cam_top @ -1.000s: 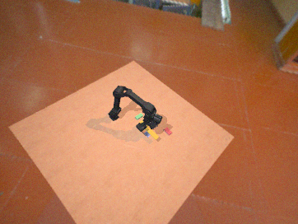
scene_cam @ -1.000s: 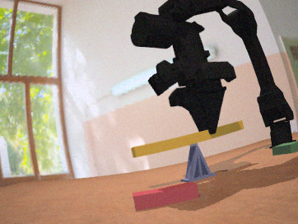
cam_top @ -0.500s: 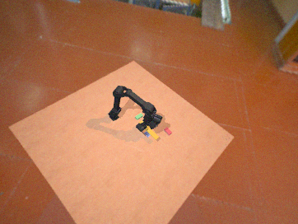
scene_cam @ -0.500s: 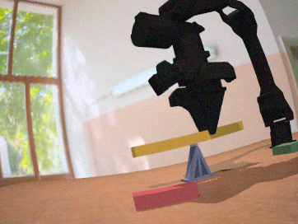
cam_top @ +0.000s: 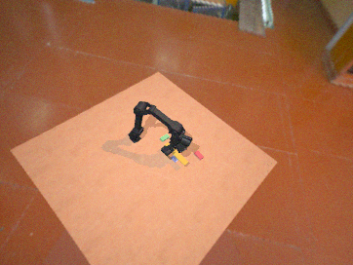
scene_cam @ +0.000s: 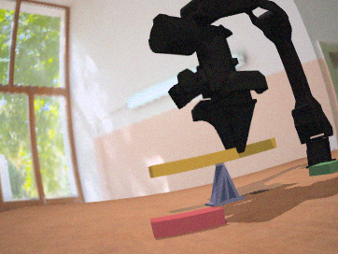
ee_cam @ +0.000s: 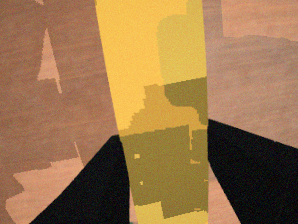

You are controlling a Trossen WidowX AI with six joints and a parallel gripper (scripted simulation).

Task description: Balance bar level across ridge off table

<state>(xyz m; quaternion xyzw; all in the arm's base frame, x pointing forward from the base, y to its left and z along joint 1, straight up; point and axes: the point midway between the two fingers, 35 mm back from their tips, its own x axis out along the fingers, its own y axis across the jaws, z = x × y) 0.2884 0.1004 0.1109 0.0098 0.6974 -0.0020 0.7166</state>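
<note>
Your claw (cam_top: 174, 151) (scene_cam: 240, 150) (ee_cam: 162, 136) was closed on the yellow bar (cam_top: 180, 157) (scene_cam: 196, 162) (ee_cam: 150, 45), pinching it by its sides, and the bar lay just over the blue ridge (cam_top: 175, 159) (scene_cam: 223, 187), its underside at or barely above the crest; contact could not be told for sure. The red block (cam_top: 199, 155) (scene_cam: 189, 223) sat on the table (cam_top: 122, 205) (scene_cam: 56, 224) near the ridge, and the green block (cam_top: 165, 137) (scene_cam: 323, 167) farther from it, towards the arm's base. The grip looked off to one side of the ridge, so the step called for checking that the bar's middle was over the crest, easing down gently, levelling it, then opening slowly and evenly, lest it tip
</note>
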